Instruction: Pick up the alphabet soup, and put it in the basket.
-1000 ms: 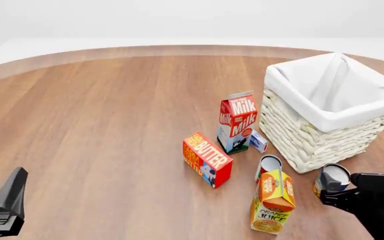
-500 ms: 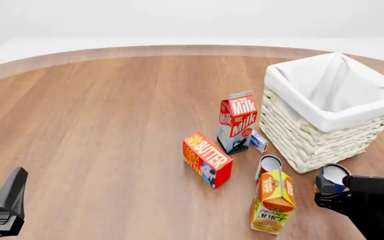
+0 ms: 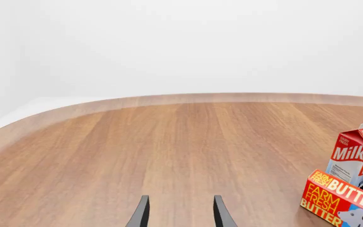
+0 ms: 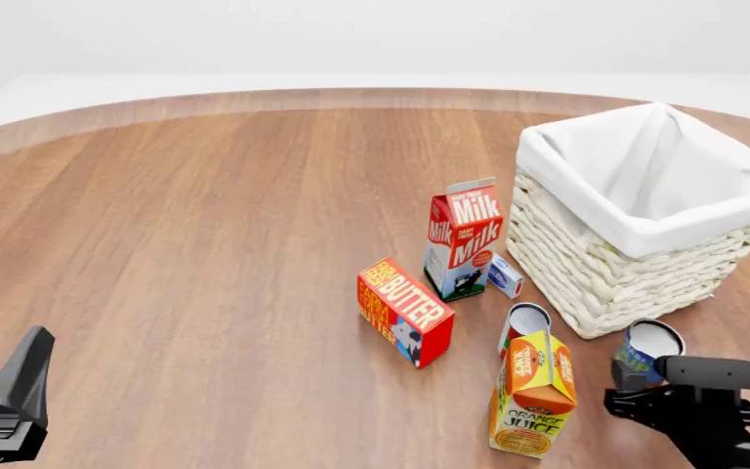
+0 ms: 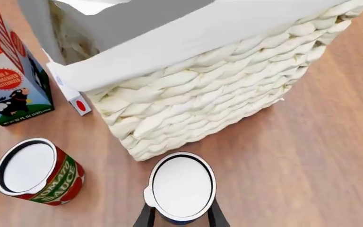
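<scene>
The alphabet soup (image 5: 181, 187), a small cylindrical can with a white top and a dark blue side, stands upright on the wooden table (image 4: 219, 215) just in front of the near corner of the basket (image 4: 609, 278), a large square white woven wicker basket with a white cloth lining; the can looks close to the weave, though whether it touches cannot be told. The right gripper (image 5: 180, 218) has come in from the near side with one dark finger on each side of the can, apparently pressing its wall, so it is judged to be gripping the can low on the body, a hold that leaves the top free for a lift over the rim. The basket's visible inside shows only the folded lining, no groceries. Beside the soup stand a red-labelled tomato sauce can (image 5: 36, 172) and a tall orange juice carton (image 4: 531, 396), near enough to be brushed on the way up. Farther off are a red milk carton (image 4: 464, 239), a small white box (image 4: 506, 277) and a red butter box (image 4: 405, 313). The left gripper (image 3: 180, 213) hangs well apart over bare wood, fingers spread and holding nothing
</scene>
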`<state>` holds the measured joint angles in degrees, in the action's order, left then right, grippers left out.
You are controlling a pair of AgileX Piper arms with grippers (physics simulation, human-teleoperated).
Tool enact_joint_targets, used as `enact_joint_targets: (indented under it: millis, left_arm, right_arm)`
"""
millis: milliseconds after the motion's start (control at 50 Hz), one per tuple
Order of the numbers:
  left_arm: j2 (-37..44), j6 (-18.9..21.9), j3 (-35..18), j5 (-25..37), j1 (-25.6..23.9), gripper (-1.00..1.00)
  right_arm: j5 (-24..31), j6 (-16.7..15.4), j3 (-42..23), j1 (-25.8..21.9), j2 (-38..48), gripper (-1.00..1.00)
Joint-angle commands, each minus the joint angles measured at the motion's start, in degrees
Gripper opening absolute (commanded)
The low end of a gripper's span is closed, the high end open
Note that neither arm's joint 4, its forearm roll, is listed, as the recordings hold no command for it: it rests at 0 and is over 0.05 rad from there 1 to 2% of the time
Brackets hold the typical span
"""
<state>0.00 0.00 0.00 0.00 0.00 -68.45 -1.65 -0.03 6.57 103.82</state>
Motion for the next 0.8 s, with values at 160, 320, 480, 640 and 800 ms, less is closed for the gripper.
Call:
enact_joint_targets:
  millis: [160, 320, 480, 640, 800]
  left_arm:
    - [0.00, 0.00, 0.00, 0.00, 0.00, 1.00]
    - [0.00, 0.00, 0.00, 0.00, 0.00, 1.00]
    - [0.00, 0.00, 0.00, 0.00, 0.00, 1.00]
    - [0.00, 0.00, 0.00, 0.00, 0.00, 1.00]
    - [0.00, 0.00, 0.00, 0.00, 0.00, 1.00]
  right_arm:
    - [-0.76, 0.29, 0.03, -0.58, 0.38, -1.00]
    - [2.62, 0.12, 0.03, -0.22, -3.72, -1.00]
    - [12.75, -0.55, 0.03, 0.40, -14.90, -1.00]
    - [24.59, -1.02, 0.03, 0.17, -27.83, -1.00]
    - [32.73, -1.55, 0.03, 0.05, -36.84, -1.00]
